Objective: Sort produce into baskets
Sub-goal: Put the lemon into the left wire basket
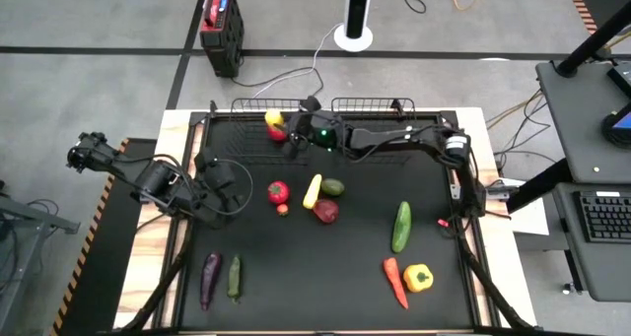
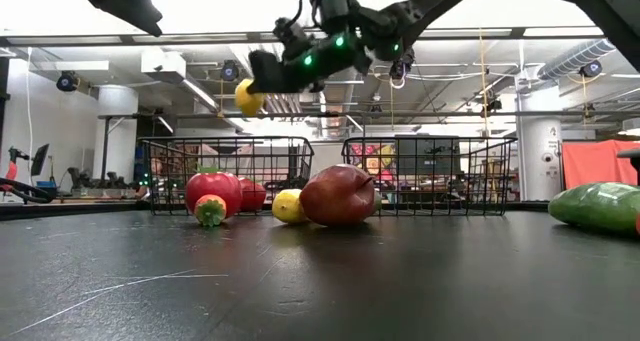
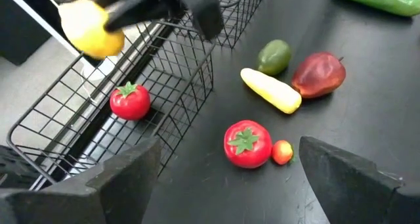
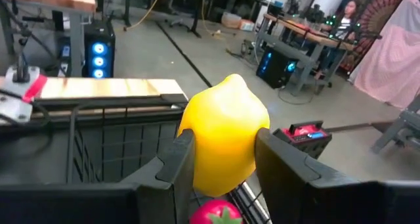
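Note:
My right gripper point(image 4: 223, 159) reaches across the far side of the table and is shut on a yellow lemon point(image 4: 223, 135), held in the air over the left black wire basket point(image 1: 258, 107). It also shows in the high view point(image 1: 273, 117) and the low view point(image 2: 248, 97). A red tomato point(image 1: 279, 133) lies on that basket's floor under the lemon. The right basket point(image 1: 370, 106) stands beside it. My left gripper point(image 1: 233, 188) is open and empty at the table's left, near a red tomato point(image 1: 278, 191). My right gripper pinches the lemon between its two fingers, one on each side of its body point(image 4: 194, 145). The fingers point(image 4: 172, 166) lie about level and come from the table's right. The lemon's pointed end sticks out past the fingertips. The lemon is lifted clear above the basket.
On the mat lie a small orange-red piece point(image 1: 283, 210), a yellow squash point(image 1: 313, 190), an avocado point(image 1: 333, 187), a dark red fruit point(image 1: 325, 211), a green cucumber point(image 1: 401, 226), a carrot point(image 1: 394, 282), a yellow pepper point(image 1: 418, 277), an eggplant point(image 1: 210, 279) and a small cucumber point(image 1: 235, 277).

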